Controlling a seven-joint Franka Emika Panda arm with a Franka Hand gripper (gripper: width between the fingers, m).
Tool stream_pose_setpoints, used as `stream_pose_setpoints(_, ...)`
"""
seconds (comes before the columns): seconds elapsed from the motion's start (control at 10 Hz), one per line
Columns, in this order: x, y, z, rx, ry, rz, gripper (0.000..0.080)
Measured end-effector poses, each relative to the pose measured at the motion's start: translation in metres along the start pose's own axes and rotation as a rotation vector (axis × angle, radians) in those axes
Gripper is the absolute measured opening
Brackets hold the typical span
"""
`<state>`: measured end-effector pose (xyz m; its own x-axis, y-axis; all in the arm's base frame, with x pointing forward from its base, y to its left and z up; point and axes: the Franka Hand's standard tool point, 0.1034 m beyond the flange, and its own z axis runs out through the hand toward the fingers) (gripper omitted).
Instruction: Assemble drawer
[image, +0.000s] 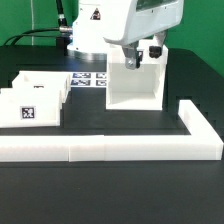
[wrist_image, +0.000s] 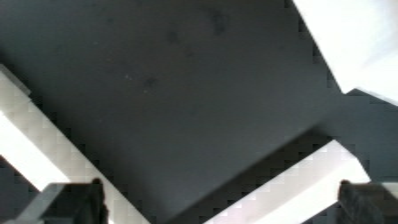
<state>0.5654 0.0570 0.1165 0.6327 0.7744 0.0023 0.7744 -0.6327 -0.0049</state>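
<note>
The drawer's tall white housing (image: 135, 85) stands upright at the table's middle, its open side toward the exterior view's front. Two smaller white trays (image: 35, 100) with square tags lie at the exterior view's left. My gripper (image: 133, 58) hangs in front of the housing, clear of it. In the wrist view my gripper (wrist_image: 217, 205) is open, its dark fingertips (wrist_image: 71, 203) far apart, with the low white L-shaped wall running slantwise between them. No finger touches it. Nothing is held.
A long low white L-shaped wall (image: 110, 148) runs along the front and up the exterior view's right side. The marker board (image: 92, 79) lies flat behind, between the trays and the housing. The table is black.
</note>
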Motion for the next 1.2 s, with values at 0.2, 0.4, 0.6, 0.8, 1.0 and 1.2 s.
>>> stream_pose_setpoints(0.2, -0.020, -0.032, -0.016, -0.039, 0.028, 0.158, 0.0649)
stream_pose_setpoints(0.4, -0.023, -0.039, -0.024, -0.043, 0.031, 0.179, 0.0649)
stream_pose_setpoints(0.6, -0.024, -0.039, -0.021, -0.040, 0.028, 0.178, 0.0649)
stream_pose_setpoints(0.8, -0.024, -0.039, -0.020, -0.039, 0.027, 0.178, 0.0649)
stream_pose_setpoints(1.0, -0.031, -0.056, -0.021, -0.044, 0.030, 0.335, 0.0649)
stream_pose_setpoints(1.2, -0.037, -0.081, -0.020, -0.020, -0.016, 0.472, 0.0649)
